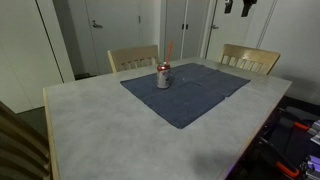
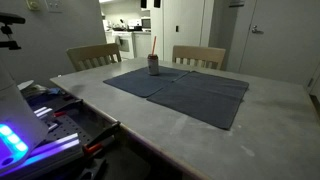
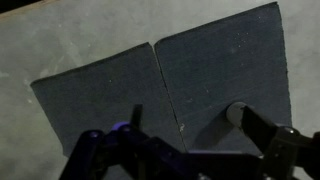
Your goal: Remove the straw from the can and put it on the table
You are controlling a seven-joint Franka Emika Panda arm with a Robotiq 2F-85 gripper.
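Note:
The small silver can with a red top band stands upright on a dark blue mat on the pale marble-like table. The red-orange straw sticks up out of the can. Both also show in an exterior view, the can and the straw. My gripper hangs high above the table's far side, well away from the can, open and empty. In the wrist view the gripper looks down on the mat. The can's top shows beside one finger. The straw cannot be made out there.
Two wooden chairs stand at the table's far edge, with doors behind them. A stand with lit electronics sits beside the table. Another chair back is at the near corner.

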